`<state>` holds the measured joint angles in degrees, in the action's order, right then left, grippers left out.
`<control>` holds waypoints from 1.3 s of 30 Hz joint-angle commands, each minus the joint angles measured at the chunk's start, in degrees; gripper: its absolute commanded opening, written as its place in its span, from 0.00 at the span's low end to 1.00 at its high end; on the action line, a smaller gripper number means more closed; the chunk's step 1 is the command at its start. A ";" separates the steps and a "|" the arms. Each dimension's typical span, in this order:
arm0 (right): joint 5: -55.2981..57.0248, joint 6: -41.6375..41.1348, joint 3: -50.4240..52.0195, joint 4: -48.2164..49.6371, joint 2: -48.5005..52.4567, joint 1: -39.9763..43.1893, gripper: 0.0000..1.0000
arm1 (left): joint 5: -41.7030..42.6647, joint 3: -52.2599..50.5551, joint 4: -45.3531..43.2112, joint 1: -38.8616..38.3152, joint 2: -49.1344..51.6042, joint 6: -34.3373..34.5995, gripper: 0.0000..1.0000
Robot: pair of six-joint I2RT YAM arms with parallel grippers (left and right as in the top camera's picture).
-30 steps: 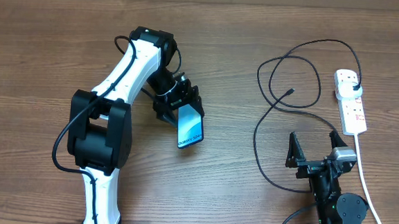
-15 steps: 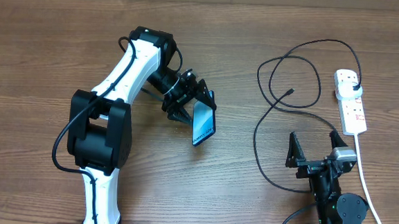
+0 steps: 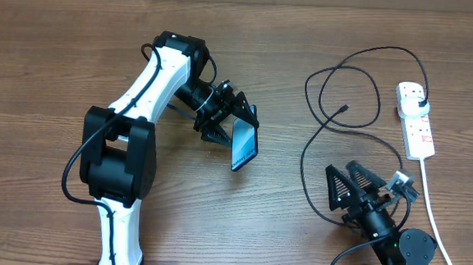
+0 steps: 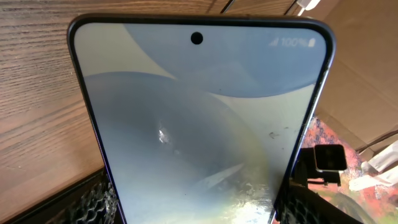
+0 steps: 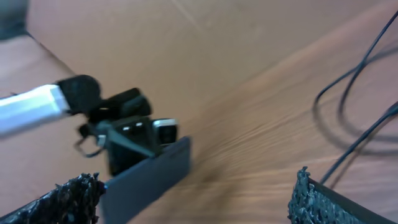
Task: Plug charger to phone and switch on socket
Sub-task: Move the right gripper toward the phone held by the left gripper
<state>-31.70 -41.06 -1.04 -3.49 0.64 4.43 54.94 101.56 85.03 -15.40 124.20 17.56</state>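
My left gripper point(image 3: 223, 119) is shut on the phone point(image 3: 244, 145), holding it tilted above the middle of the table; its light-blue screen fills the left wrist view point(image 4: 199, 124). The right wrist view shows the phone point(image 5: 149, 171) from its dark back. The charger point(image 3: 328, 122), a thin black cable, lies looped on the right with its connector tip point(image 3: 344, 108) free and its plug point(image 3: 418, 101) in the white socket point(image 3: 415, 119). My right gripper point(image 3: 344, 190) is open and empty at the front right, turned toward the left, near the cable's lower loop.
The socket's thick white cord point(image 3: 433, 214) runs down the right edge toward the front. The right arm's base point(image 3: 402, 249) sits at the front right. The left arm's body point(image 3: 120, 154) stands left of centre.
My left gripper carried the phone right and a little up, tilting it more upright. My right gripper swung round to face left; its fingers stay open.
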 commanded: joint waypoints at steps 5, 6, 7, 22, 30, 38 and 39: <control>-5.57 -7.06 0.20 5.60 -0.15 0.02 1.00 | 3.19 1.75 -0.02 0.02 0.17 -1.29 0.67; -6.03 -6.82 -0.35 5.38 -0.15 0.02 1.00 | 3.21 1.75 -0.04 0.00 0.17 -1.29 0.67; -6.14 -6.69 -1.18 4.52 -0.15 0.02 1.00 | 3.23 1.75 -0.02 0.00 0.17 -1.29 0.67; 1.16 -0.63 -29.62 -26.51 15.89 0.02 0.99 | 3.23 1.75 -0.26 0.00 0.17 -1.31 0.67; 1.95 -1.09 -39.39 -29.62 29.68 -5.31 0.99 | 3.61 1.75 -1.51 0.02 0.17 -1.29 0.67; 21.27 -8.72 -39.98 -28.72 34.01 -27.69 0.99 | 3.61 1.75 -1.49 0.02 0.17 -1.29 0.67; 23.82 -9.55 -39.95 -28.46 34.38 -30.34 0.99 | 3.61 1.75 -1.49 0.02 0.17 -1.29 0.67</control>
<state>-20.88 -46.17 -39.22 -32.88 34.13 -16.95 55.64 101.62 83.35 -15.40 124.18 17.54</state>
